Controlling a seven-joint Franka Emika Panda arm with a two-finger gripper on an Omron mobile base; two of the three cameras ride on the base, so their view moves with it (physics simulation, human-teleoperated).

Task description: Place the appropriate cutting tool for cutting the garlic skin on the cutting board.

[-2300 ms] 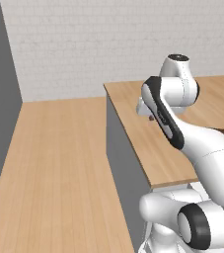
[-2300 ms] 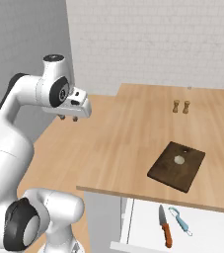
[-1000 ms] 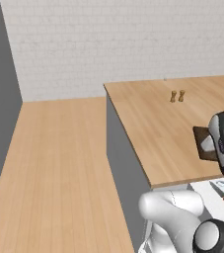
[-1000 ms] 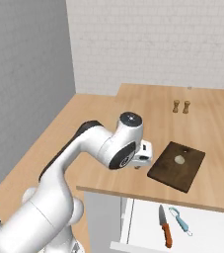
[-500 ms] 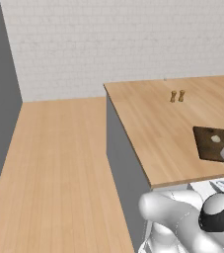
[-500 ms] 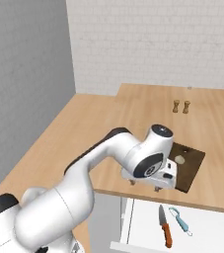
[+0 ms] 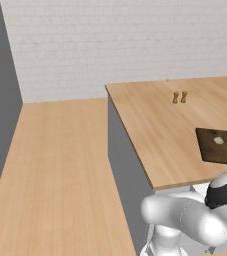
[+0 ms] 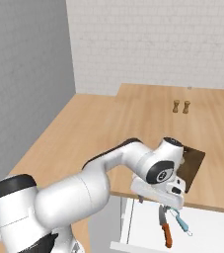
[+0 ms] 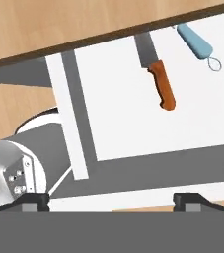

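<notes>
The cutting tool, a small knife (image 9: 162,89) with an orange-red handle, lies in an open white drawer (image 9: 123,108); its blade runs partly under the counter edge. In the right base view the knife (image 8: 166,228) rests just below my gripper (image 8: 158,197). In the hand view the gripper (image 9: 112,200) is open, with nothing between its fingertips (image 9: 34,200), and stands apart from the knife. The dark cutting board (image 7: 211,147) lies on the counter with the whitish garlic (image 7: 218,141) on it. My arm hides part of the cutting board (image 8: 193,165).
A blue-handled tool (image 9: 196,42) lies beside the knife in the drawer (image 8: 207,234). Two small wooden shakers (image 8: 180,106) stand far back on the light wood countertop (image 7: 160,130). Wood floor stretches to the left of the counter.
The arm has swung down from above the counter, past the board, to the counter's front edge over the open drawer. The jaws have stayed open.
</notes>
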